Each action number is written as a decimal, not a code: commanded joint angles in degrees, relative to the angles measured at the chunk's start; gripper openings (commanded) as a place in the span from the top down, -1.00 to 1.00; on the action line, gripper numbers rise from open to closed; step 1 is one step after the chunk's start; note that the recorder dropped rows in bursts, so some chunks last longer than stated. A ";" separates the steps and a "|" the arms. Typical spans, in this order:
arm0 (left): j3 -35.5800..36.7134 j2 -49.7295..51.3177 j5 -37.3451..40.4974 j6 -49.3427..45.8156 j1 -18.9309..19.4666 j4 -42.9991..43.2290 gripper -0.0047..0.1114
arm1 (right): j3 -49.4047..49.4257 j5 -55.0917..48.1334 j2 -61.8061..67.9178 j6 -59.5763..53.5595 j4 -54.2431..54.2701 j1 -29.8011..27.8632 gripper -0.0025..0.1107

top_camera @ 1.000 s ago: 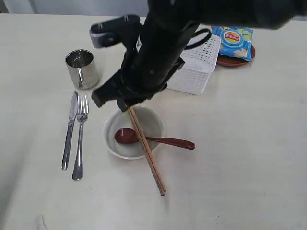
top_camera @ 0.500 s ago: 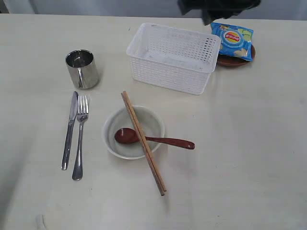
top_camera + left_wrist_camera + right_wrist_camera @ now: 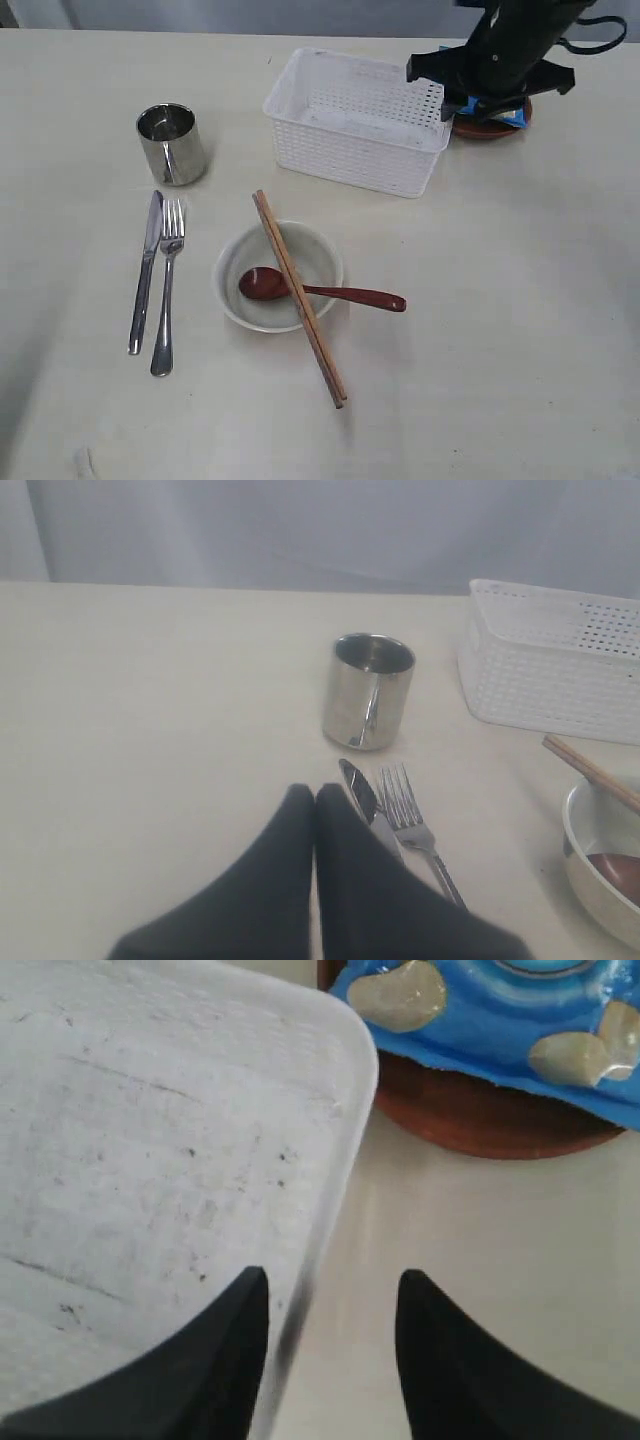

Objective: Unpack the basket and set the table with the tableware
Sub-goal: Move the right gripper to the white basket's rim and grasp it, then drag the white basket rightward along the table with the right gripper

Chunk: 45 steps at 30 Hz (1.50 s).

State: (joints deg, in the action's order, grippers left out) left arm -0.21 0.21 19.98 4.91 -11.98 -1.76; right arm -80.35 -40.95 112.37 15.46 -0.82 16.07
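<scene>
- The white plastic rectangular basket with lattice sides [image 3: 355, 120] stands upright at the far middle of the plain pale cream tabletop [image 3: 520, 330]. No tableware shows inside it.
- The right gripper [image 3: 482, 100] hangs over the basket's right end. In the right wrist view its black fingers [image 3: 225, 1360] are spread, one to each side of the basket's rounded corner rim [image 3: 345, 1090]. Whether either pad touches the wall I cannot tell.
- Just beyond that corner lies a dark-brown round plate [image 3: 489, 129], with a blue chip bag [image 3: 500, 1020] resting on it.
- The left gripper [image 3: 313, 792] has its dark fingers pressed together with nothing between them. It is above the table, well short of the knife.
- A shiny steel cylindrical cup [image 3: 171, 143] stands upright left of the basket.
- A steel table knife [image 3: 146, 270] and a steel fork [image 3: 166, 285] lie side by side below the cup, the knife on the left.
- A cream round bowl [image 3: 255, 265] sits in the middle of the table.
- A reddish-brown wooden spoon [image 3: 350, 295] has its head in the bowl and its handle over the right rim.
- A pair of brown chopsticks [image 3: 320, 350] lies diagonally across the bowl, over the spoon.
</scene>
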 commanded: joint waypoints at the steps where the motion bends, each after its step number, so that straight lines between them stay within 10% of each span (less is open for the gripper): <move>1: 0.21 -0.21 -0.12 -0.17 -0.26 0.05 0.92 | -2.48 2.51 2.47 -0.23 4.92 -0.46 0.26; 7: 0.21 -0.21 -0.12 -0.17 -0.26 0.05 0.92 | -6.39 0.63 5.99 1.31 5.52 -0.46 0.31; 12: 0.21 -0.21 -0.12 -0.17 -0.26 0.05 0.92 | -7.91 -1.16 8.93 1.31 5.52 -0.46 0.94; 27: 0.21 -0.21 -0.12 -0.17 -0.26 0.05 0.92 | -23.97 -4.31 4.33 0.06 5.33 -3.22 0.96; 35: 0.21 -0.21 -0.12 -0.17 -0.26 0.05 0.92 | -40.22 -16.60 3.87 -10.55 4.57 -19.49 0.96; 45: 0.21 -0.21 -0.12 -0.17 -0.26 0.05 0.92 | -32.53 -13.23 5.33 -34.88 24.81 -42.14 0.96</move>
State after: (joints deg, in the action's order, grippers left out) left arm -0.21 0.21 19.98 4.91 -11.98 -1.76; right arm -114.43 -55.83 116.85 -12.14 15.39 -21.85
